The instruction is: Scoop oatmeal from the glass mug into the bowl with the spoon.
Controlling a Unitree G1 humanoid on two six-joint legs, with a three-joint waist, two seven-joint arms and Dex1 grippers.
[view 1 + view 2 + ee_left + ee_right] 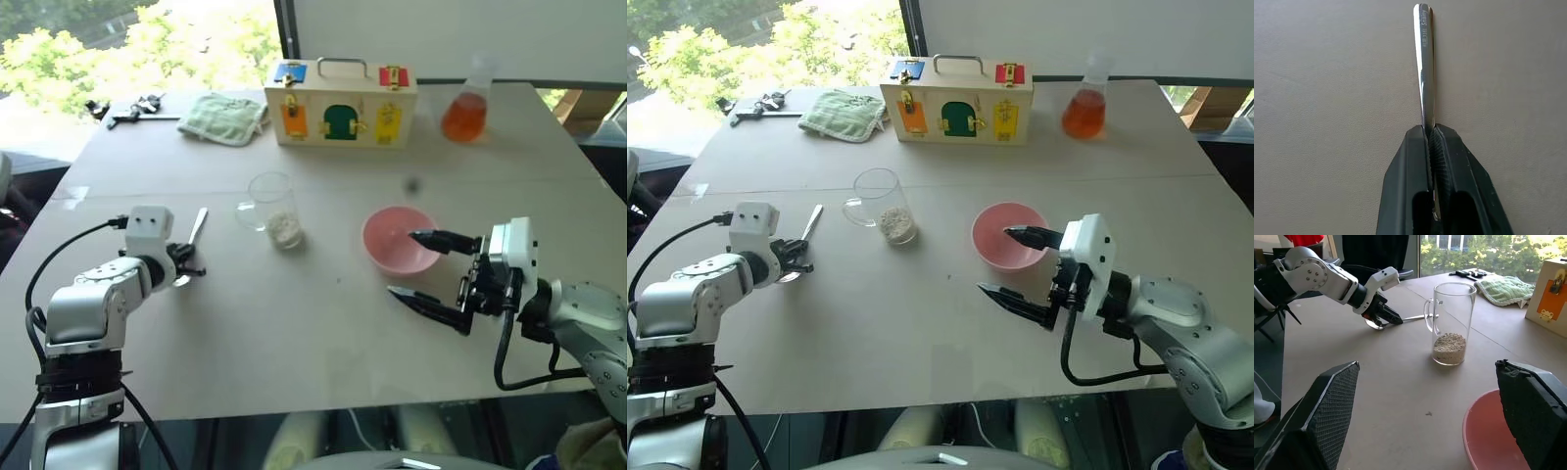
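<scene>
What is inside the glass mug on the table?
The glass mug holds a low layer of oatmeal at its bottom; the rest is empty. Nothing covers it, since the walls are clear.

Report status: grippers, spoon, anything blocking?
Left gripper shut on slim silver metal spoon, lying on table. Right gripper open, empty, beside pale pink bowl. Oatmeal in clear glass mug. Nothing blocking.

Left gripper [186,266] lowered to the table, fingers pinched together; right gripper [428,270] raised, level, fingers spread wide.
</scene>
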